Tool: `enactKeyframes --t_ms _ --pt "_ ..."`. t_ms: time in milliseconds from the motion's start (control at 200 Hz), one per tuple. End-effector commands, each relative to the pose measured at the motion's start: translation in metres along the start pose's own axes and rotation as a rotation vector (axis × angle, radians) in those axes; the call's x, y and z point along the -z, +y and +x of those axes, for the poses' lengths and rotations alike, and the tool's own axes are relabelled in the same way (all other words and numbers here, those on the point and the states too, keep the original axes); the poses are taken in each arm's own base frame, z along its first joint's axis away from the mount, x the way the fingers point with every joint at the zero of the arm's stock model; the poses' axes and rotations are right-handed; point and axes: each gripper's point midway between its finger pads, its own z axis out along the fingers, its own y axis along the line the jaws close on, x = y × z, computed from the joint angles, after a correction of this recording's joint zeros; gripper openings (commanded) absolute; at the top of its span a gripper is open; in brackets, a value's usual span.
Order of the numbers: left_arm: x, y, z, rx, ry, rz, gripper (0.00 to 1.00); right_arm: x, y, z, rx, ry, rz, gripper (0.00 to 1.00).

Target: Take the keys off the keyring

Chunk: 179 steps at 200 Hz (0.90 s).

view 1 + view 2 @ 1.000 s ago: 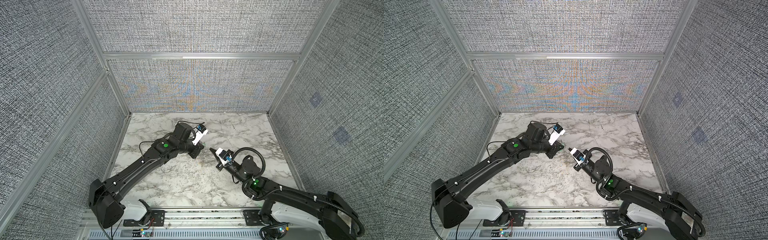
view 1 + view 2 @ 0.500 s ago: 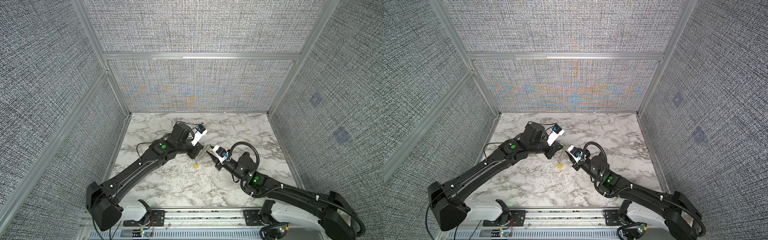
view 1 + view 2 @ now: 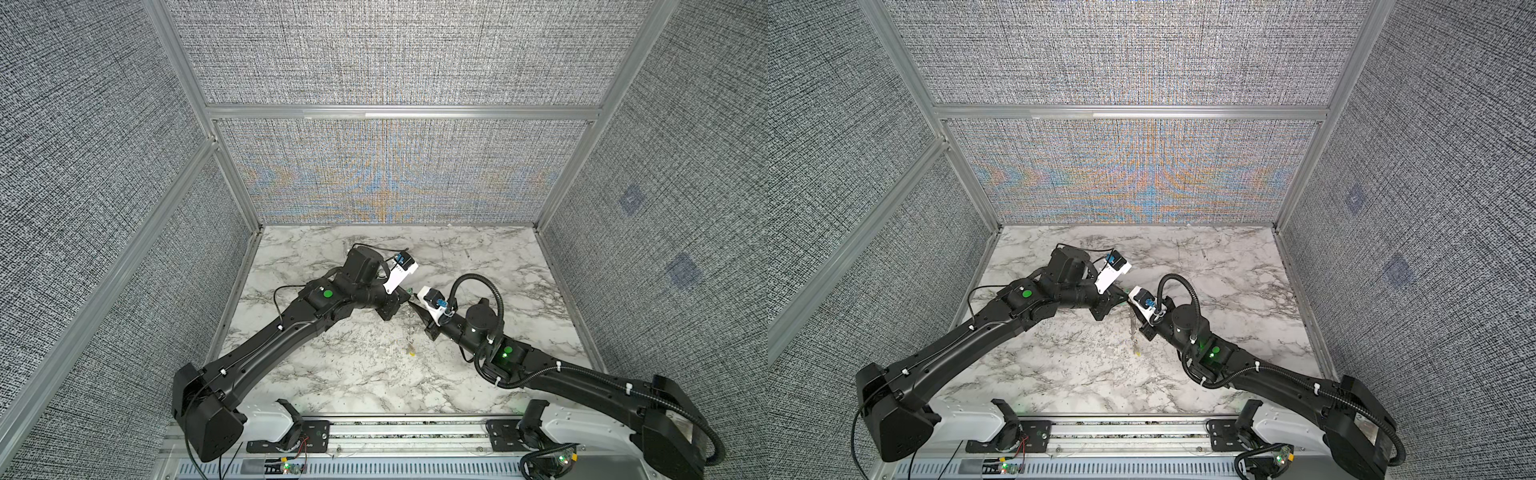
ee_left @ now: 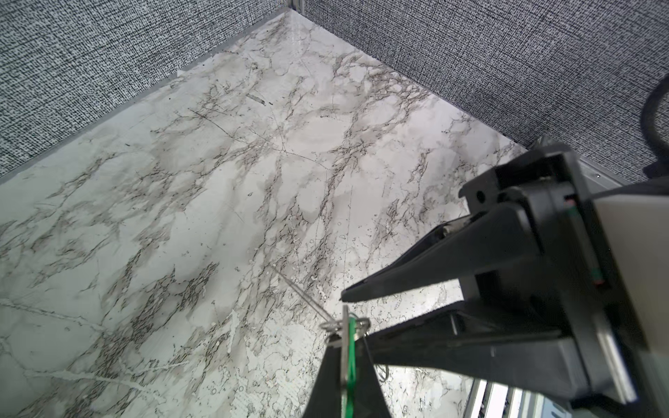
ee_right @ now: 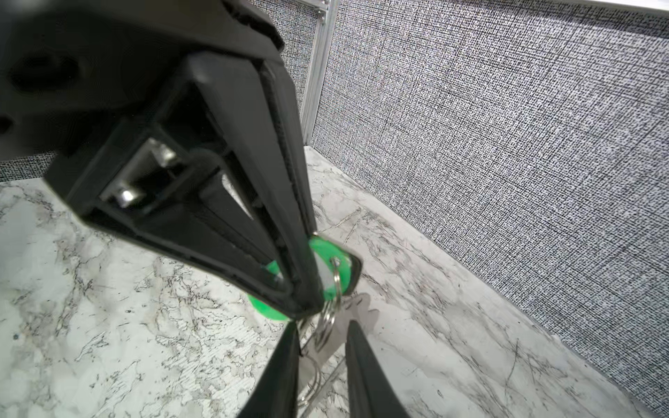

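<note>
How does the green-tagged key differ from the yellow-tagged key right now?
The green-tagged key has a green tag; the yellow-tagged key, a yellow one. The left gripper is clamped on the green-tagged key; nothing grips the yellow-tagged key. The green-tagged key sits up at that gripper; the yellow-tagged key shows lower in both top views. Both are tiny.

The table [image 4: 181,217] has that glossy marble look, walls [image 3: 374,62] are rough woven cloth. Then the green key tag [image 5: 320,249] is smooth shiny plastic, wire rings [image 5: 327,315] polished metal, fingers [image 4: 434,267] matt black plastic.
</note>
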Motion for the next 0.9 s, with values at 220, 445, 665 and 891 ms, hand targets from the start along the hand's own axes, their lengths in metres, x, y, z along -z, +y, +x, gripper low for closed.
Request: enactKeyframes --t_ms 220,445,665,891 --pt "0.0001 -0.0059 -0.0084 -0.033 -0.030 0.036 0.00 0.0017 -0.0053 -0.0024 -0.006 -0.002 0.029 0.17" --pt "-0.0012 -0.0068 -0.0061 -0.032 -0.019 0.044 0.00 0.0016 -0.0069 -0.0023 -0.001 -0.001 0.037 0.15" --pt "-0.0014 -0.0075 -0.0073 -0.033 -0.022 0.049 0.00 0.0012 -0.0109 -0.0030 0.003 0.003 0.059 0.18" --pt "-0.0033 -0.0090 -0.0077 -0.032 -0.019 0.060 0.00 0.0008 -0.0105 -0.0057 0.012 -0.006 0.055 0.22"
